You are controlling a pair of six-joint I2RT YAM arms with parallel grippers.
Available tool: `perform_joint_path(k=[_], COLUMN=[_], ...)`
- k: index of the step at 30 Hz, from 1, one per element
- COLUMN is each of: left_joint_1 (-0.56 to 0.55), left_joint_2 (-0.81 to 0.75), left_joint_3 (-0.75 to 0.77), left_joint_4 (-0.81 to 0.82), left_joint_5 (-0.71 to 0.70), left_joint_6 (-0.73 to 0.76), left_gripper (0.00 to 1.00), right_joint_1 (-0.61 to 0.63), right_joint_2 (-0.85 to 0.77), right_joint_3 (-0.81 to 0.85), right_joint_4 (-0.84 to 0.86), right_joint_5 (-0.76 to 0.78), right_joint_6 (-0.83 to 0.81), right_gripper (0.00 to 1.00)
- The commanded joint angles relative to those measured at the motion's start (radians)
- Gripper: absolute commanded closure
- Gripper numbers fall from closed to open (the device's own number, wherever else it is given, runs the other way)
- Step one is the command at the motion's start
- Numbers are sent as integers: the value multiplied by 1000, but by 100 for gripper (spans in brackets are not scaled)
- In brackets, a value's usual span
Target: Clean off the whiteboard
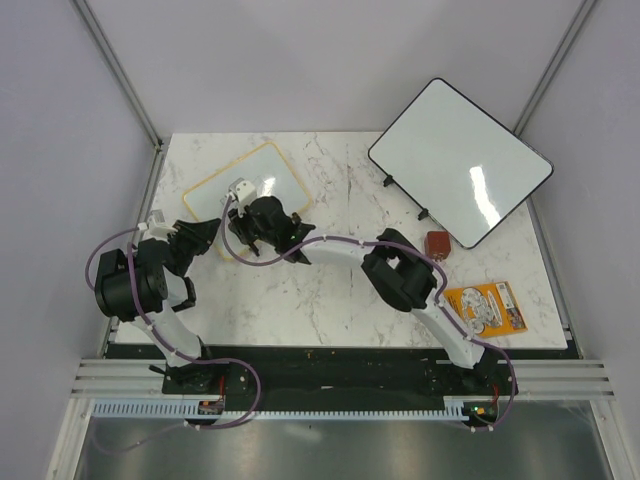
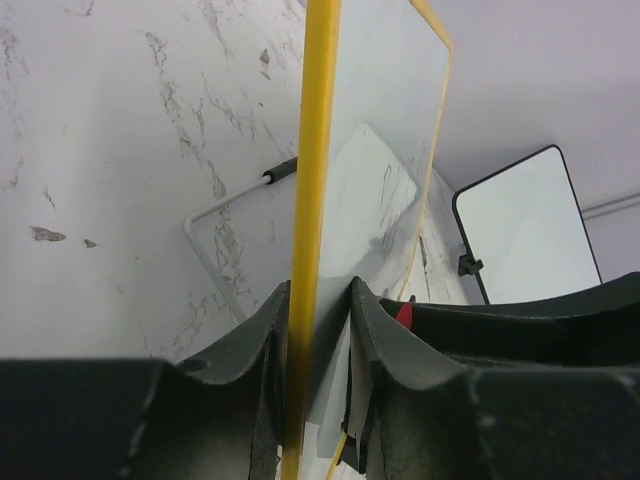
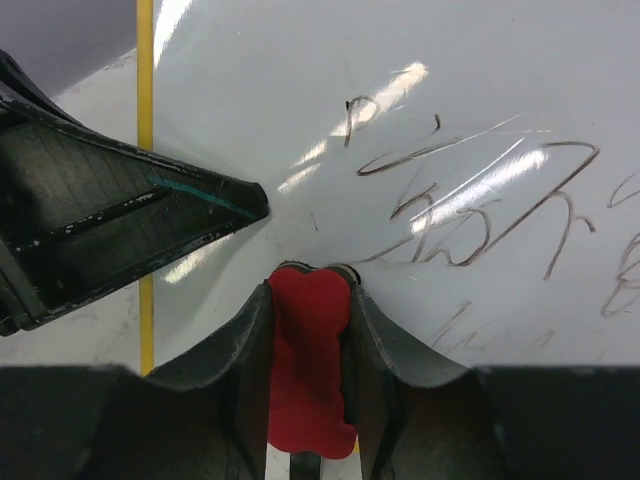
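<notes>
The whiteboard (image 1: 268, 170), small, with a thin yellow frame (image 2: 315, 150) and rounded corners, sits at the far left of the marble table (image 1: 330, 290), close to both arms. The left gripper (image 2: 318, 300) is clamped on the board's near edge, one finger on each face, steadying it. From the left wrist the board is seen edge-on, with a white wire leg (image 2: 225, 205) behind it. The right gripper (image 3: 310, 278) is closed around a red eraser piece (image 3: 308, 370). The tip of that piece is at or just off the white surface; contact cannot be confirmed. In the right wrist view, dark pen scribbles (image 3: 470, 200) cover the board beside the eraser, unwiped. The step in hand looks like the start of wiping. The next move calls for pressing the red piece onto the surface and sweeping it across the marks while the left grip holds firm. A larger black-framed whiteboard (image 1: 460, 160) lies well apart at the far right.
</notes>
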Motion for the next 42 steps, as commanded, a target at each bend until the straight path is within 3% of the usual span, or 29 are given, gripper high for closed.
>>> perform_joint_path(k=[1, 11, 23, 37, 42], left_joint_1=[1, -1, -8, -33, -41], left_joint_2=[20, 30, 42, 39, 34], left_joint_3=[10, 14, 25, 29, 26], left_joint_4=[275, 273, 273, 273, 273], left_joint_5=[-4, 5, 19, 32, 30], left_joint_6=[-12, -21, -26, -4, 2], left_gripper=[98, 98, 98, 98, 98], right_joint_1=[-73, -223, -179, -56, -8], right_joint_2=[40, 12, 34, 144, 223], right_joint_3=[-4, -60, -32, 254, 417], right_joint_4=[-79, -99, -131, -231, -329], right_joint_5=[63, 149, 2, -176, -36], right_joint_6=[35, 64, 109, 15, -19], right_gripper=[100, 100, 100, 100, 100])
